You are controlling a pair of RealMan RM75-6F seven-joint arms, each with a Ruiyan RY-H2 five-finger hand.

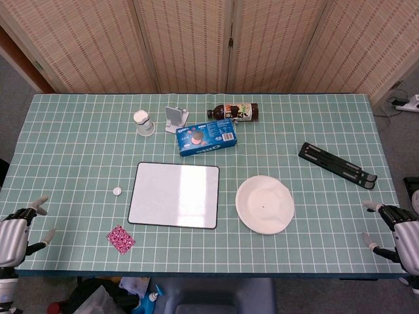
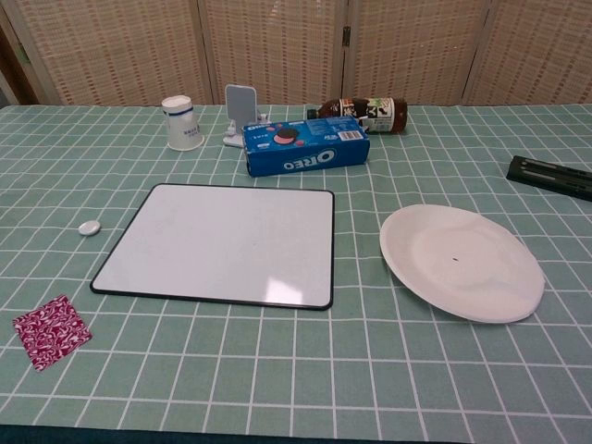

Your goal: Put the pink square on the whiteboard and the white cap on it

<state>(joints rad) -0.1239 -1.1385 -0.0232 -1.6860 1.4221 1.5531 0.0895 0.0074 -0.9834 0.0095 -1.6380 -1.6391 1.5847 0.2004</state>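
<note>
Whiteboard (image 1: pixel 174 195), black-framed, lies flat and bare at the bench's centre. Pink square (image 1: pixel 120 239), patterned in white, apparently a flat sheet, lies off the board's near-left corner. White cap (image 1: pixel 117 191), small and round, rests just left of the board.

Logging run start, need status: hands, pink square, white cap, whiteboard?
Left hand and right hand open, at the table's near edge. Pink square and white cap both off the whiteboard, to its left. Nothing in the way.
</note>
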